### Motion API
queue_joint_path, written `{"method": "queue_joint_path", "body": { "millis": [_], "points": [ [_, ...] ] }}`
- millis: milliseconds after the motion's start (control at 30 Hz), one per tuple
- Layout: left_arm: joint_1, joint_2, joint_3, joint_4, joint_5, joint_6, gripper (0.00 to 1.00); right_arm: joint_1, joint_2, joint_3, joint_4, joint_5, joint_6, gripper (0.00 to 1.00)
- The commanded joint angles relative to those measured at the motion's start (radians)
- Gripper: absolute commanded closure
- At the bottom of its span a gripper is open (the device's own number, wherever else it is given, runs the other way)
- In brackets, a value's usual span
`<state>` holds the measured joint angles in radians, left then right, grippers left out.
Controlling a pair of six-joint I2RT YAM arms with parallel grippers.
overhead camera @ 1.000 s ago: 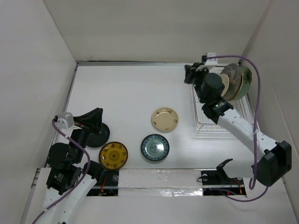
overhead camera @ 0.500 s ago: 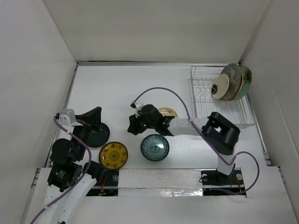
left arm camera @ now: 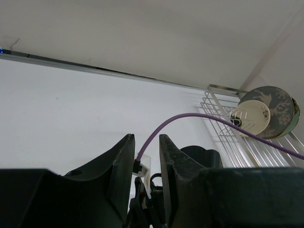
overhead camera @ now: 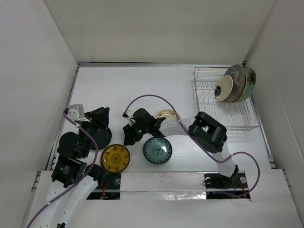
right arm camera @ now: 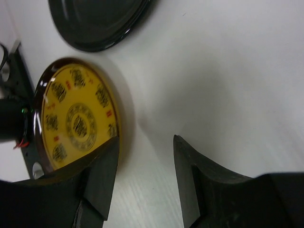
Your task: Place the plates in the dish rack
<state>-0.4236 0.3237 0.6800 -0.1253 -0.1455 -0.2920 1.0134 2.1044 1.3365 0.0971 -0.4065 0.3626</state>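
White flat table surface (overhead camera: 128, 85), walled on three sides by pale panels; bears every item below.

Silver wire dish rack (overhead camera: 232, 116), rectangular, with rows of upright prongs; stands at the far right of the table. Three plates stand on edge together at its far end: a grey round plate with white deer (overhead camera: 236, 76), a smaller cream round plate (overhead camera: 224, 88) in front of it, and a pale green plate (overhead camera: 250, 78) behind it.

Right arm (overhead camera: 209, 133), black and white, with a purple cable; reaches leftward across the table's middle. Right gripper (right arm camera: 145, 147) is low over the table, fingers parted and holding nothing, with bare white surface between them; the yellow plate's rim lies just beside one finger.

Left arm (overhead camera: 71, 156), black and white; rises at the near left. Left gripper (left arm camera: 146, 140) hangs above the black plate and points toward the rack, its fingers (left arm camera: 124, 156) a narrow gap apart and nothing between them.

Black glossy round plate (overhead camera: 97, 138), lying flat at the left, partly hidden under the left gripper.

Blue-green patterned round plate (overhead camera: 157, 150), flat, near edge, centre.

Yellow round plate with dark pattern and brown rim (overhead camera: 115, 158), flat, between the black and the blue-green plates, apart from both.

Cream round plate (overhead camera: 167, 113), flat at mid-table, mostly hidden by the right arm.
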Motion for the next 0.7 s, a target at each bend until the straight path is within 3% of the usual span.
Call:
{"method": "queue_joint_path", "body": {
  "millis": [0, 267, 333, 400, 667],
  "points": [
    [0.005, 0.002, 0.006, 0.041, 0.009, 0.013, 0.75, 0.028, -0.012, -0.031, 0.000, -0.119, 0.001, 0.45],
    [0.005, 0.000, 0.006, 0.039, 0.001, 0.016, 0.74, 0.073, 0.075, -0.005, 0.030, -0.206, 0.068, 0.47],
    [0.005, -0.003, 0.004, 0.039, 0.000, 0.016, 0.74, 0.073, 0.069, -0.013, 0.067, -0.196, 0.093, 0.57],
    [0.005, -0.005, 0.004, 0.039, 0.003, 0.016, 0.74, 0.073, 0.057, -0.007, 0.052, -0.152, 0.087, 0.78],
    [0.005, -0.008, 0.006, 0.038, 0.012, 0.014, 0.73, 0.054, -0.070, -0.048, -0.042, -0.071, 0.027, 0.99]
  ]
}}
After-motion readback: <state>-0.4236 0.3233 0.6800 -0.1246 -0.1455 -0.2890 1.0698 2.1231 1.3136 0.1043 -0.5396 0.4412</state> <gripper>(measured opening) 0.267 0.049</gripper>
